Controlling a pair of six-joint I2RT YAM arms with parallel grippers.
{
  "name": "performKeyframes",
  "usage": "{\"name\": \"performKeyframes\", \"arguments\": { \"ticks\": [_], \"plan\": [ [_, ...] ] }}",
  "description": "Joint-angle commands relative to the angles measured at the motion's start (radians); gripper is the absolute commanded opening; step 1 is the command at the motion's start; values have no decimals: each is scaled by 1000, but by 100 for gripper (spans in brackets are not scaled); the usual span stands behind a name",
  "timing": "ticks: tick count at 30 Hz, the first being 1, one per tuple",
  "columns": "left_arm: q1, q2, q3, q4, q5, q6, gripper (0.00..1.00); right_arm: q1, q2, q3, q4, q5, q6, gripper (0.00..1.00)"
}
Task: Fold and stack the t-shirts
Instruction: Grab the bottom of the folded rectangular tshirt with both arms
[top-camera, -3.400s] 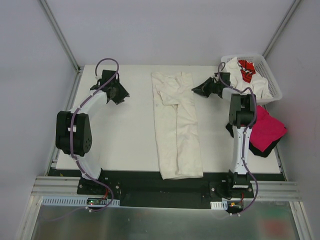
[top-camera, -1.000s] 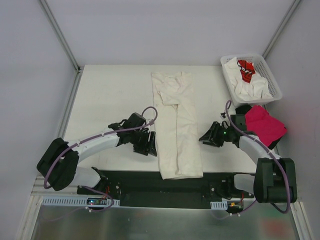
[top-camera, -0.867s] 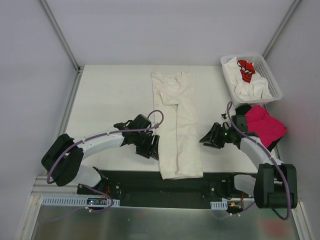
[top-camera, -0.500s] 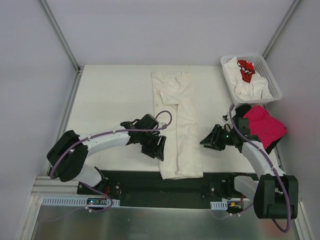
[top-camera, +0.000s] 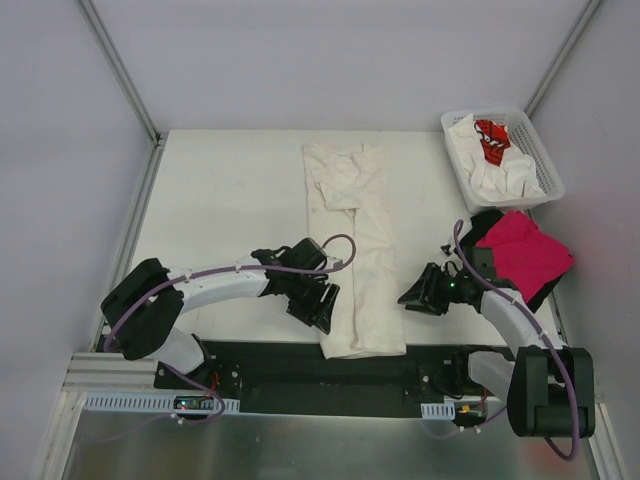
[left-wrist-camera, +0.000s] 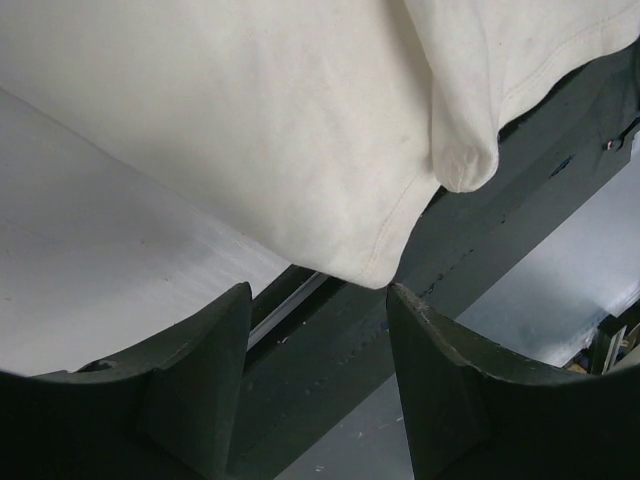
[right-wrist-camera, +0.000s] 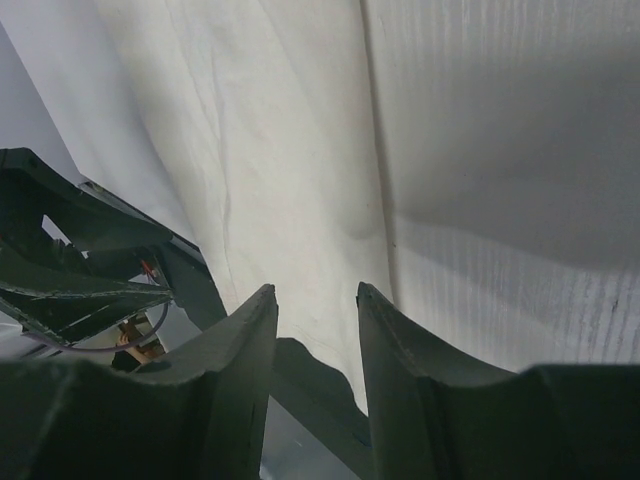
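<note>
Between the left gripper (top-camera: 322, 306) and right gripper (top-camera: 412, 297), both apart and empty, the folded cream t-shirt (top-camera: 352, 240) lay with hem past the counter (top-camera: 230, 200) edge; shallow pinch could've grabbed one layer only.

Right claw (right-wrist-camera: 315, 300), dark fingers apart w/ nothing between them, hovers at the long edge of a plain cream-white cloth t-shirt (right-wrist-camera: 270, 150) lying flat on the white counter (right-wrist-camera: 500, 120). At left, beyond the shirt: dark robot part w/ thin wires (right-wrist-camera: 90, 265).
</note>
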Motion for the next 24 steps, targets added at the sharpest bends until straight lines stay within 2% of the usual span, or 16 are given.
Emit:
{"name": "performKeyframes", "arguments": {
  "ticks": [1,6,14,24],
  "plan": [
    [-30,-20,-3,-17,-26,5,56,-8,-50,15,-83,-13,-49,40],
    [-54,-40,-24,-17,-41,-14,56,-8,-103,-17,-120,-7,-26,41],
    [-88,-18,-25,-9,-97,27,56,-6,-286,-115,-154,36,49,41],
    [-97,77,63,18,-108,84,54,-8,-286,-82,-209,33,43,41]
  ]
}}
